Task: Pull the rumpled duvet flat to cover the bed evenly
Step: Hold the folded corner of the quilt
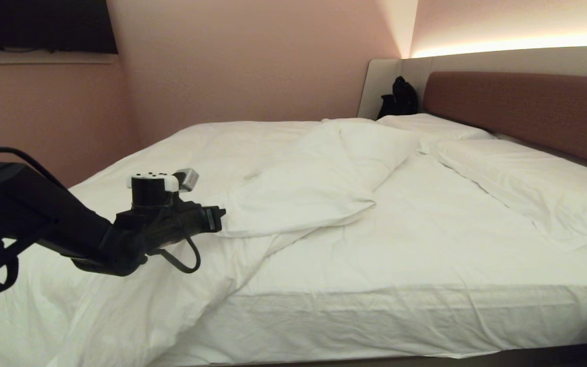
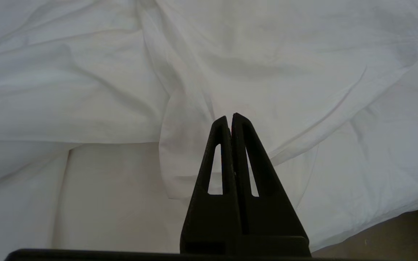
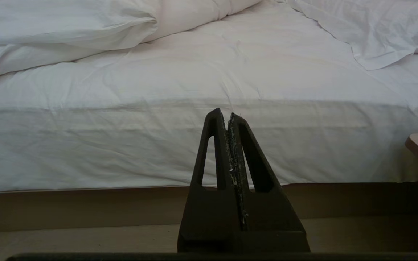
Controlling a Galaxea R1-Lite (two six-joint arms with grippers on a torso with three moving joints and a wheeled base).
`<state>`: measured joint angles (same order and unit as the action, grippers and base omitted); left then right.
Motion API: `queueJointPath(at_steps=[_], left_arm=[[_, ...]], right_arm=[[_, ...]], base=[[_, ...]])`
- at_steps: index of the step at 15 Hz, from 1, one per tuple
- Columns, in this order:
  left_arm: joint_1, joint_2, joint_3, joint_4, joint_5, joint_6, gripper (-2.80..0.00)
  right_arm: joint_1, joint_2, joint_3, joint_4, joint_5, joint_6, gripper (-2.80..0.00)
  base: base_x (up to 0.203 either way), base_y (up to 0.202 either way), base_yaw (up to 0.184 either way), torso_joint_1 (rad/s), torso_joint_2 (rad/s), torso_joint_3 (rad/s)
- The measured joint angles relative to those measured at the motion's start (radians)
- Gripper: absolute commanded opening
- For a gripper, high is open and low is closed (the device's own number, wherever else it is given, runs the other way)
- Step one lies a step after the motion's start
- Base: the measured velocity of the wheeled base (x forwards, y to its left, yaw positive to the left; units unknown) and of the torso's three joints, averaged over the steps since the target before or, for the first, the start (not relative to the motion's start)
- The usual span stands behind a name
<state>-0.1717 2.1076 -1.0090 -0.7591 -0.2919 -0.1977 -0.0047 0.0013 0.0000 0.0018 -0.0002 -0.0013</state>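
Head view: duvet point(image 1: 293, 183) lies bunched toward 10 o'clock on the bed point(image 1: 400, 306), mattress bared. Left gripper point(image 1: 217, 218) is pressed together, empty, apparently just above a fold. Risk: the sheet could be pinched instead.

Dim, warm light from a glowing strip point(image 1: 517, 45) above the headboard point(image 1: 523, 109).

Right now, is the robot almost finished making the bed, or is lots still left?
Lots is left. Nothing looks done: the duvet lies bunched on the far-left part of the bed, folded back on itself, and the fitted sheet is bare up to the pillows. In hand: the left gripper, shut and empty, hovers beside the folded edge. The right gripper waits shut, low by the bed's side. Grabbing and pulling flat remain.
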Motion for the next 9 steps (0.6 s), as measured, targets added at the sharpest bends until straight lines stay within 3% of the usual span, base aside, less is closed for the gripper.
queueJointPath(at_steps=[9], left_arm=[[-0.001,0.016,-0.005,0.002,0.003,-0.002,-2.80]], right_arm=[[0.000,0.000,0.000,-0.001,0.000,0.000,-2.80]], base=[[0.000,0.000,0.000,0.000,0.00,0.000]])
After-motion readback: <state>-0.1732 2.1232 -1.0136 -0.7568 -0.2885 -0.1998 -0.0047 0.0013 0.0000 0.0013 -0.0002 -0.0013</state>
